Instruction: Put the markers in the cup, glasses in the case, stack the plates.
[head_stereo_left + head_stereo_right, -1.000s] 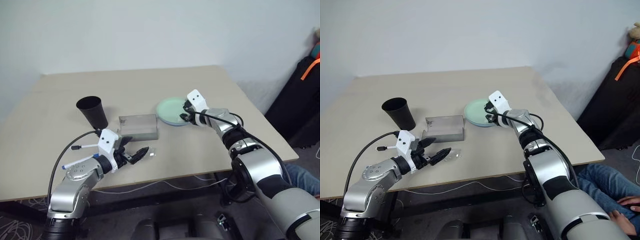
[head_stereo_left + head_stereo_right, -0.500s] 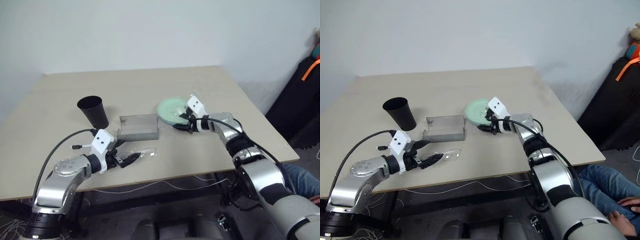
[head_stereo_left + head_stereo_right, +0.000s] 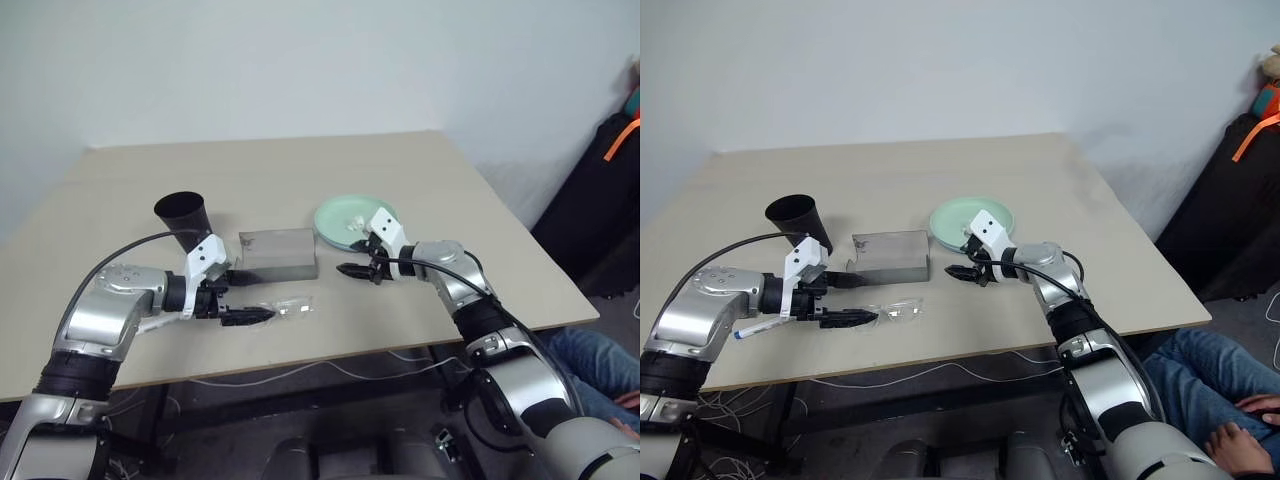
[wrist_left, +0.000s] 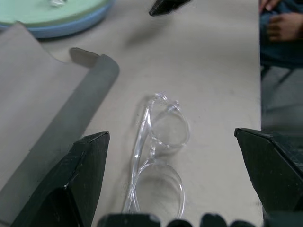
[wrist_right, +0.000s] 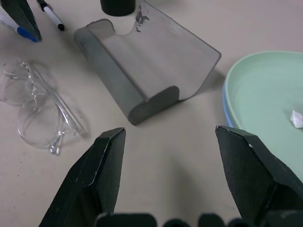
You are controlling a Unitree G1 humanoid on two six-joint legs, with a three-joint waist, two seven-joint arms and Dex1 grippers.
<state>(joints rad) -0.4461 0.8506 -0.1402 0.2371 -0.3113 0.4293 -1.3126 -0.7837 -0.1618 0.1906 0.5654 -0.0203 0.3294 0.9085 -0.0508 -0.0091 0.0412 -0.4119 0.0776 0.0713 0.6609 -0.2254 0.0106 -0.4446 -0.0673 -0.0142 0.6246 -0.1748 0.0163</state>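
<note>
The beige table [image 3: 400,170] is seen carrying every task item. Toward 1 o'clock of its middle, the 2 plates [image 3: 352,217] are already stacked, mint green on light blue, with a small white scrap [image 5: 297,118] lying on the top plate. At the centre the grey case [image 3: 278,253] is set flat and open, and at its 9 o'clock the black cup [image 3: 184,220] is found standing upright just beside it. The clear glasses [image 3: 895,314] are laid on the table at 6 o'clock of the case, near the front edge. The left gripper [image 3: 845,300] is held at 9 o'clock of the glasses, fingers spread wide and empty, the glasses lying between them in the wrist view. The right gripper [image 3: 352,270] is held at 6 o'clock of the plates, fingers well apart, nothing gripped. The 2 markers [image 5: 35,21] are seen lying near the cup.
</note>
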